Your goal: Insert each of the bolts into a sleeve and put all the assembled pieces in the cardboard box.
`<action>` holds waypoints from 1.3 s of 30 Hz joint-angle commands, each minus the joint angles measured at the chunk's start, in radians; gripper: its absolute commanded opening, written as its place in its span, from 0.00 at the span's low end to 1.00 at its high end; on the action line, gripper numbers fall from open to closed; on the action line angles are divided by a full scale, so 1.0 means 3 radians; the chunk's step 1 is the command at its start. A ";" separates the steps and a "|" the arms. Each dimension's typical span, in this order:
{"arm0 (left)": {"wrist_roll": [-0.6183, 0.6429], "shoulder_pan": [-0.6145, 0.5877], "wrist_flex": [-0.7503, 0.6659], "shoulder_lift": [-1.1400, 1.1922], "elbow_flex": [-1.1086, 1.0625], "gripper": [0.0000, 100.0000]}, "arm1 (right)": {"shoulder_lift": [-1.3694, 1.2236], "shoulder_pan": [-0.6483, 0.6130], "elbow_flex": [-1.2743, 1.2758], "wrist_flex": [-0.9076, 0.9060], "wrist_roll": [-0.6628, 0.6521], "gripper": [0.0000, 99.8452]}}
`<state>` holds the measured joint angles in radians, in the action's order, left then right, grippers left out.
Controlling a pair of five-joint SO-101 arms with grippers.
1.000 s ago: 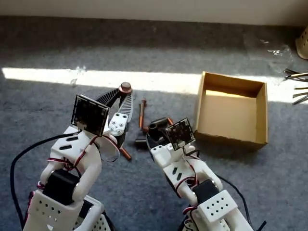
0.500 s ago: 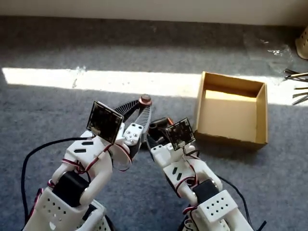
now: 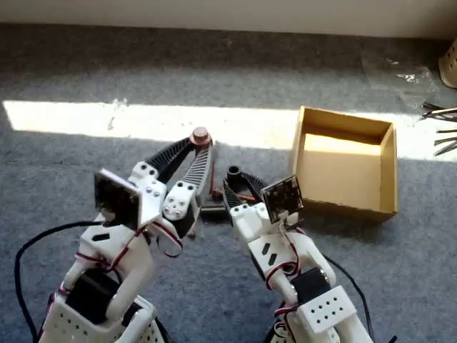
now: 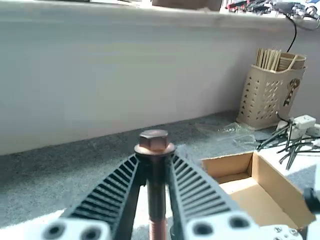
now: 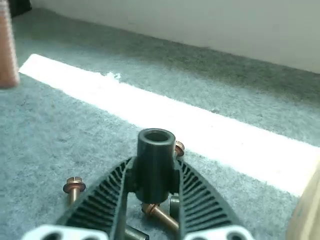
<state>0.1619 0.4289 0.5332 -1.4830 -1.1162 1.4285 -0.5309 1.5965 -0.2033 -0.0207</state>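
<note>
Two parts are in hand: the left gripper is clamped on a bolt, head up, threads down, and the right gripper at its 4 o'clock squeezes a sleeve bore-up, presumably for mating, cardboard box at 2 o'clock.

Bolt: standing upright in the left hand, just left of the sleeve.
Sleeve: sitting in the right hand.
Box: lying on the carpet, right of both hands.

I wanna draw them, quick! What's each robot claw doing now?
Left gripper: shut on a bolt.
Right gripper: shut on a sleeve.
</note>
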 commanded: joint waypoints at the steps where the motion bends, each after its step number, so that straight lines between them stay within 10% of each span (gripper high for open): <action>1: 0.0010 -0.0182 -0.0072 -0.0422 0.0054 0.00 | 0.0534 -0.0090 0.0079 -0.0243 0.0005 0.00; 39: 0.0312 0.0136 -0.0517 -0.0473 -0.0575 0.00 | 0.1368 -0.0565 0.0228 -0.0862 -0.0322 0.00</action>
<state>0.2417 0.4565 0.4488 -1.6103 -1.2774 1.8243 -0.6905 1.6640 -0.4657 -0.1634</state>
